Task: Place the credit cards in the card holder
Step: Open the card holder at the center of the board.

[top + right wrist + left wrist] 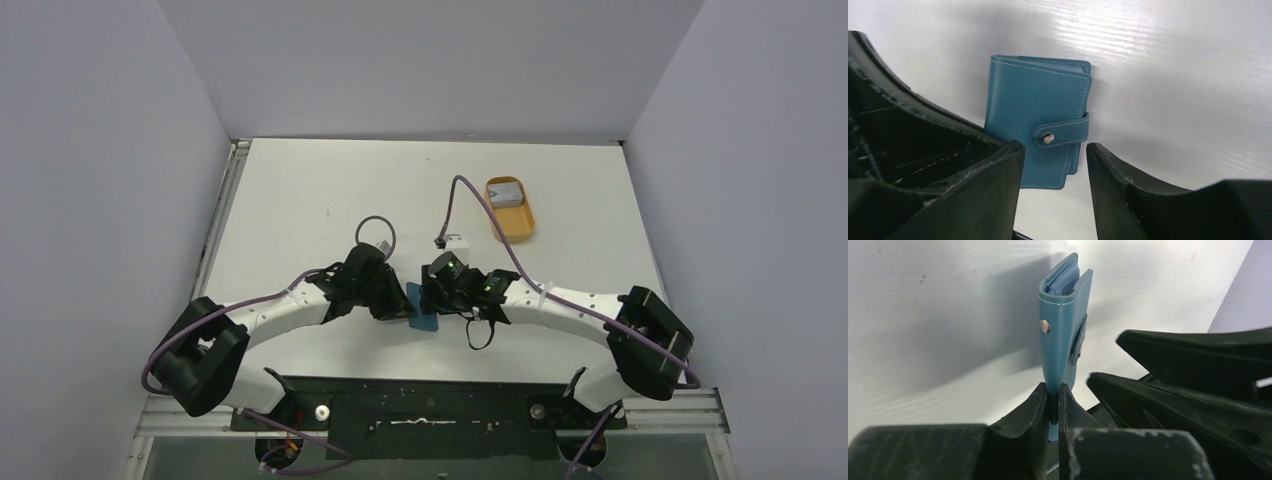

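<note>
The card holder (pixel 423 309) is a teal-blue wallet, folded shut with its snap tab fastened, at the table's near middle. My left gripper (pixel 1054 395) is shut on one edge of it, so it shows edge-on in the left wrist view (pixel 1064 320). In the top view the left gripper (pixel 400 300) is on the wallet's left. My right gripper (pixel 1055 155) is open, its jaws apart facing the wallet's snap side (pixel 1033 110) without touching it; in the top view it (pixel 440 296) is on the wallet's right. The credit cards (pixel 503 191) lie as a grey stack in the orange tray.
The orange oval tray (pixel 518 226) stands at the back right of the white table. A purple cable (pixel 470 192) arcs from the right wrist toward the tray. Grey walls close off the left, right and back sides.
</note>
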### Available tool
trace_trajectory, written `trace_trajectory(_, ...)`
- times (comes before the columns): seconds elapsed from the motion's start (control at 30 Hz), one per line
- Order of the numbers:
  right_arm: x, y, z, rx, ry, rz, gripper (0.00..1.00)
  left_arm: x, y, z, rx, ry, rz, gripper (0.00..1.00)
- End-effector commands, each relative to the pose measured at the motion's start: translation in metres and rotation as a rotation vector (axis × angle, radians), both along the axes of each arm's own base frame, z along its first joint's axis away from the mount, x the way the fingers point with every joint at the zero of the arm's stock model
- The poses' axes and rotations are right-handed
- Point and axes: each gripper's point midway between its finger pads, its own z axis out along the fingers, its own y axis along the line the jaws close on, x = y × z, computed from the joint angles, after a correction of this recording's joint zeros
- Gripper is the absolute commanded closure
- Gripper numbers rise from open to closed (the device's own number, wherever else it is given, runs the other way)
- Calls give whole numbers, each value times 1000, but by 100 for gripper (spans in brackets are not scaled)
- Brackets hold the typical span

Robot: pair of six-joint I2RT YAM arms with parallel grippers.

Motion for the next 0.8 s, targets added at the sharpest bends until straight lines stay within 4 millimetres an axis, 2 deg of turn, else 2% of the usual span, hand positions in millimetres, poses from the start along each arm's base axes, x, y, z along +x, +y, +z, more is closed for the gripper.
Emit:
trace_trajectory(0.0, 10, 29, 21, 116, 3, 2, 50, 12, -8, 35, -57, -101, 0, 100)
trace_trajectory(0.37, 9, 24, 6, 50, 40, 5, 50, 14, -13, 57, -102, -144, -10, 100)
trace_trajectory(0.77, 14, 5, -4, -77, 29, -30, 63, 14, -11, 70, -114, -166, -8, 100)
